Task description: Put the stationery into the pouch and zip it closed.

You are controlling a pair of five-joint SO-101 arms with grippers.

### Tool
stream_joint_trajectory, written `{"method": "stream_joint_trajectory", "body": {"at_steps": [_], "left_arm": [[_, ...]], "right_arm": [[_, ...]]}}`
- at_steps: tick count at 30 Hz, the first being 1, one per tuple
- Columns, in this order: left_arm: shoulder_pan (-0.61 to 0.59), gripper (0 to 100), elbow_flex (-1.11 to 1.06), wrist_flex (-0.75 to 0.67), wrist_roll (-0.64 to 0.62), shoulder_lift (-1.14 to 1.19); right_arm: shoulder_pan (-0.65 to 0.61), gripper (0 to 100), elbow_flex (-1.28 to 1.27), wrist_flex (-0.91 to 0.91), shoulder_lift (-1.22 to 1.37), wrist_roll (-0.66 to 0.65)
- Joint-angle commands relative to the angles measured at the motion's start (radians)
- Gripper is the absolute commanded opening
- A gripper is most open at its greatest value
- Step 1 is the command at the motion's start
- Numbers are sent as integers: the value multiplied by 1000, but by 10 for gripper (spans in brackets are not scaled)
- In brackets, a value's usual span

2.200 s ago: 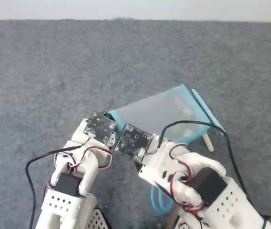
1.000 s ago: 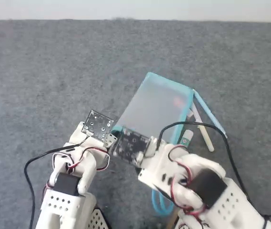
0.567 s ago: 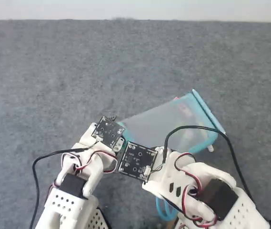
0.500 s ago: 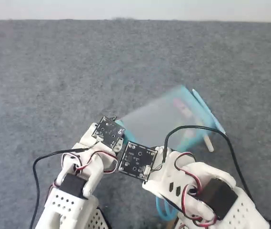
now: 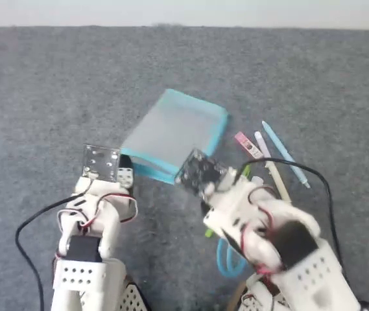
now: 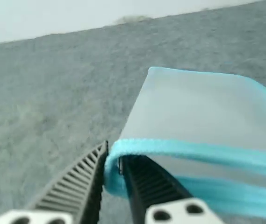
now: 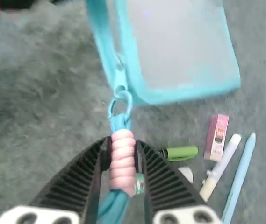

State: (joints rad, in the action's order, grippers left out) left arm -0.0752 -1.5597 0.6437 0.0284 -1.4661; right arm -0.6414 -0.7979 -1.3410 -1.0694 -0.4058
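Pouch (image 5: 174, 133) swings left, off the stationery (image 5: 272, 155) now bare on your worktop (image 5: 54, 84) | left fingers (image 6: 147, 179) clamp its rim, right fingers (image 7: 158, 172) its zip pull (image 7: 122, 151) | loading not yet done.

I see a grey, felt-like mat (image 5: 61, 84) running out to both sides of my high view, softly and evenly lit. Beyond its far edge stands a plain pale wall (image 5: 184, 11).
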Motion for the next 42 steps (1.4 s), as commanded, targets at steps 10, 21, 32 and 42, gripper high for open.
{"method": "stream_joint_trajectory", "body": {"at_steps": [10,21,32,42], "left_arm": [[-52,11,101,107,-18,-5],[-11,11,67,66,-25,-3],[-92,12,56,46,-63,-3],[-95,12,42,46,-61,-3]], "right_arm": [[193,7,68,54,237,43],[68,313,164,-71,236,97],[452,387,230,-104,475,77],[573,322,342,-19,839,-107]]}}
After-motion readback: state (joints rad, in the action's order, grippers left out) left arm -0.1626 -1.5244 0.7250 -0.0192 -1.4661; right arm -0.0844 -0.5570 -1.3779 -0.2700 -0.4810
